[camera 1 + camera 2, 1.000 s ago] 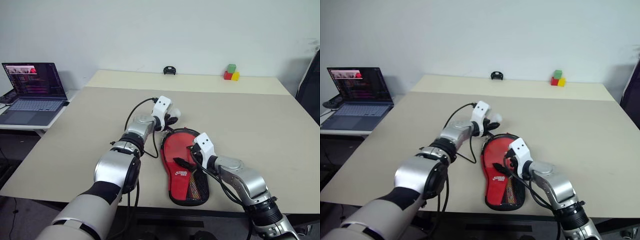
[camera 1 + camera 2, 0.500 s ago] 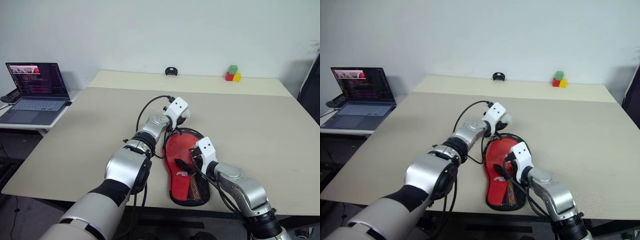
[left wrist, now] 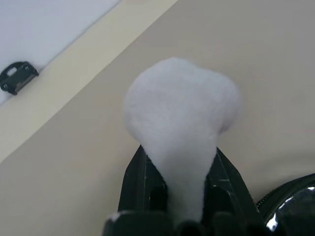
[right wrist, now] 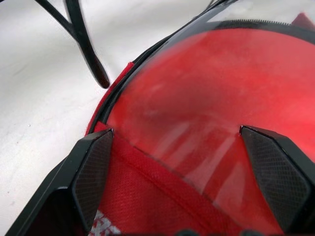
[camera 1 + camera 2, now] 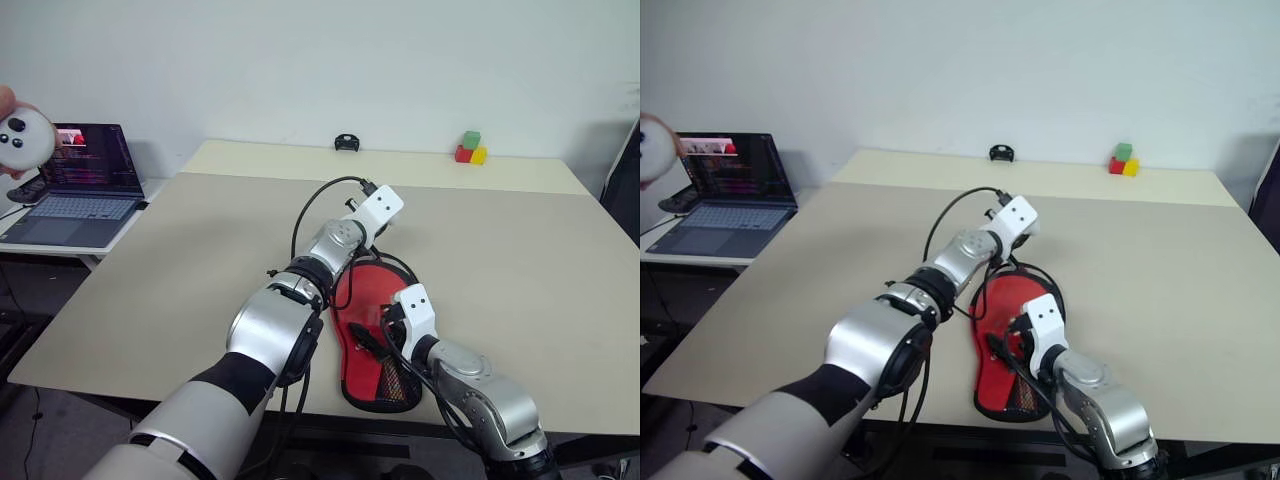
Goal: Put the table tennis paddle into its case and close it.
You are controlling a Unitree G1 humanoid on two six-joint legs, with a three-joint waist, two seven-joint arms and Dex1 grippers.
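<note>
The table [image 5: 180,250] is pale beige, and on it the table tennis paddle [image 5: 362,318] shows a bright red face, lying in the case [image 5: 392,380], which is black-rimmed with a small white logo and dark see-through mesh at the lower centre of the frame. The left gripper [image 3: 178,196] has black fingers pinched on a white, fuzzy-looking lump [image 3: 182,128] (what it is cannot be told), and the right gripper [image 4: 182,167] has black, finely textured fingertips [image 4: 91,167] over the red. At the upper right of the frame sit green, red and yellow blocks [image 5: 468,148], at the upper left a grey laptop [image 5: 75,190] with a dark screen, and a white round object with black dots [image 5: 25,140] at the left edge.
</note>
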